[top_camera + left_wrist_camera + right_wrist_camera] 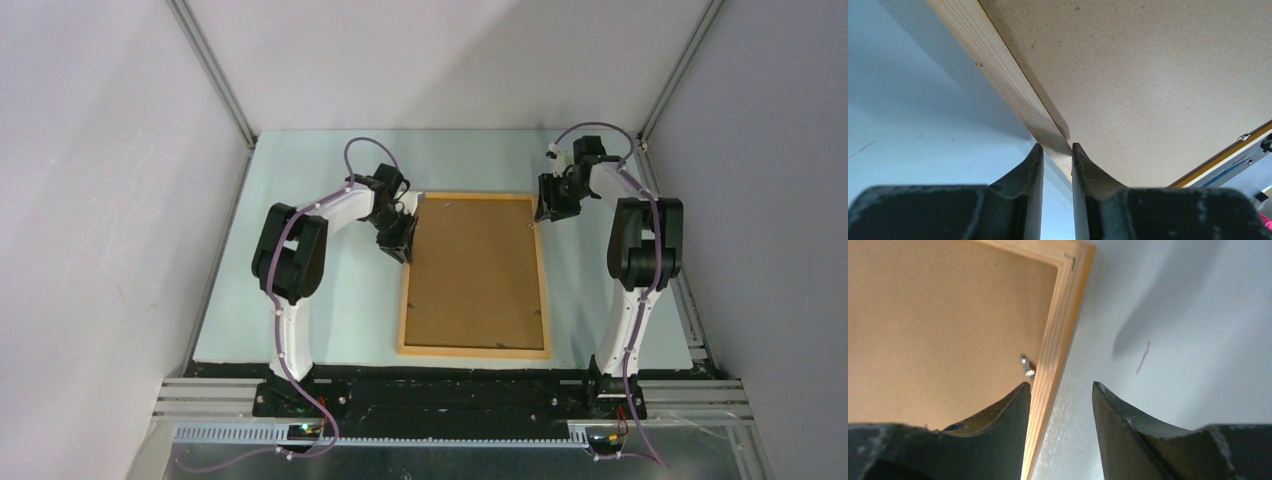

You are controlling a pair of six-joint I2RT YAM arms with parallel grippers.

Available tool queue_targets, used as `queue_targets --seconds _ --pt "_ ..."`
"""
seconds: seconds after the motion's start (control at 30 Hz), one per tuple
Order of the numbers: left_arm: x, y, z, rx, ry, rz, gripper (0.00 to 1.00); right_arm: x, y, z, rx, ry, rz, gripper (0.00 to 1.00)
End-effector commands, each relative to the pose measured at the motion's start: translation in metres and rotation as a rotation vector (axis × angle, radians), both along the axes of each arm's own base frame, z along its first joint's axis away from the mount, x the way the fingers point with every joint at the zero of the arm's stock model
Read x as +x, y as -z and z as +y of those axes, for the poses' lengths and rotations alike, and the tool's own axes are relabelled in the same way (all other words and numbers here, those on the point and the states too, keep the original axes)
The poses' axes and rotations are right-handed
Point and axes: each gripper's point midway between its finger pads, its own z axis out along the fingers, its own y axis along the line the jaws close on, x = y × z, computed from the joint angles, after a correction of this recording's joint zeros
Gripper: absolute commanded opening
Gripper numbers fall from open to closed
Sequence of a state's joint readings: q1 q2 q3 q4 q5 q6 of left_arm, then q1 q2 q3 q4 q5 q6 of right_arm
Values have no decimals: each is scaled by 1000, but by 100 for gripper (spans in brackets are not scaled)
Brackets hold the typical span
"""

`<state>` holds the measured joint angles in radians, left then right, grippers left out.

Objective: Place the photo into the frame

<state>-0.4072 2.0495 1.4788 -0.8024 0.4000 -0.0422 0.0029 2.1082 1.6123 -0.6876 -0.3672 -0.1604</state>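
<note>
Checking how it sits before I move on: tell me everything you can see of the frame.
The frame is a thin, pale wooden rectangle with orange-yellow outer edges. It lies flat, back up, on the table, its long sides running away from the arms. A brown board fills it, with a small metal tab by the right rail. The left claw pinches the left rail near its middle. The right claw straddles the right rail, open.

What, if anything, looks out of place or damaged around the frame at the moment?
Nothing is spilled or broken. Two small things: a metal tab at the inner edge of the frame seems lifted off the backing board, and a thin reddish streak marks the table nearby.
</note>
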Motion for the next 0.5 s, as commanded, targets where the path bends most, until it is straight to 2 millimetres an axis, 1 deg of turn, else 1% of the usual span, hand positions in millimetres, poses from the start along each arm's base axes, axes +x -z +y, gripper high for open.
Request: queue_targets --seconds 0.0,0.03,0.07,0.1,0.13,0.17,0.2,0.23,0.3,0.37,0.4,0.47 --pt "-5 -23 -6 -47 62 -40 0 -12 -45 -4 47 19 -72 54" --pt "-5 -24 -7 -48 63 -42 0 -14 -51 -5 47 19 -87 54" --pt "-5 -24 -7 -49 63 -41 0 -20 -48 -5 46 15 -77 54" --pt "-5 -23 -7 -49 62 -40 0 -23 -52 -4 45 12 -90 54" --pt "-5 -23 -7 -49 63 -41 0 -30 -48 -3 45 7 -75 55" --pt "-4 -24 -7 -50 62 -42 0 -33 -50 -3 45 5 -81 55" --pt "-4 -24 -7 -50 62 -41 0 -39 -46 -2 44 -2 -66 55" --pt "-5 -24 -7 -51 62 -42 0 -42 -47 -1 44 -5 -68 55" --pt "-4 -24 -7 -52 62 -42 0 -53 -38 2 38 -14 -48 55" --pt "-4 -24 -7 -54 63 -41 0 -54 -33 2 24 -13 -47 55" --pt "-4 -24 -8 -54 63 -41 0 -54 -29 10 12 -34 -47 55" --pt "-4 -24 -8 -56 64 -38 0 -50 -24 15 -9 -42 -54 55"
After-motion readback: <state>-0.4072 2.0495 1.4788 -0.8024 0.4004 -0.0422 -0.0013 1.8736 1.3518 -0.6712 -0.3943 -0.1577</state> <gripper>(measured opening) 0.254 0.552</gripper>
